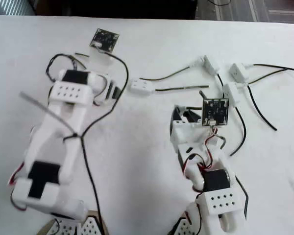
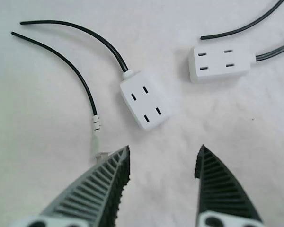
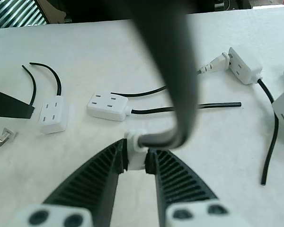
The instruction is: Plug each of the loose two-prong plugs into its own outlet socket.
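White table [image 1: 137,166] is stretching under your two arms, with sockets and black leads lying scattered across it. Your right gripper [image 3: 136,147] is clamping a white two-prong plug [image 3: 136,163], its jaws pinching tight against the plug's sides while the thick black cord [image 3: 170,71] is arching up past the wrist camera. Your left gripper [image 2: 163,153] is hanging spread wide just above the table and is gripping nothing. A second loose plug [image 2: 98,144] is lying just beside one fingertip (touching or not, you cannot tell). A four-slot outlet [image 2: 146,99] is sitting near, just beyond the parted jaws, and another outlet [image 2: 220,63] is lying farther off. Well apart from both, a third plug [image 3: 213,65] is sitting against the end of an outlet block [image 3: 244,64].
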You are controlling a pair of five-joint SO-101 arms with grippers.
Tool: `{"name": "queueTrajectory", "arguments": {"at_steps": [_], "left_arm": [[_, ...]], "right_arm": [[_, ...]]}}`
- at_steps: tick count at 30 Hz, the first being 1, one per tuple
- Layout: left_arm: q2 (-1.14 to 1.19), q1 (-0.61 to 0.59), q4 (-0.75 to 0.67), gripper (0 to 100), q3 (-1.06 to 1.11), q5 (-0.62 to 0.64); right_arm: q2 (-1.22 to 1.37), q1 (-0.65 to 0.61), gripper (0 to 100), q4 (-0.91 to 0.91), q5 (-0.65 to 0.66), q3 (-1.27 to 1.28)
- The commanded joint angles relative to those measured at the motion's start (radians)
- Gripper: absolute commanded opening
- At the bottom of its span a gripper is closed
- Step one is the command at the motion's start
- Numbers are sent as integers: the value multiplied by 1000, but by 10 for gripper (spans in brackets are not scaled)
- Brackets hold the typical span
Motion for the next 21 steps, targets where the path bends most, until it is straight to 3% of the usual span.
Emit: {"name": "queueTrajectory", "arguments": {"at_steps": [1, 13, 21], "left_arm": [[216, -22, 57, 234, -253, 66], [671, -58, 348, 265, -856, 121], [946, -70, 407, 264, -1165, 127]], "right_arm": [[-19, 12, 17, -16, -9, -6], [-19, 5, 17, -16, -5, -6], [-19, 5, 17, -16, -5, -6]]}}
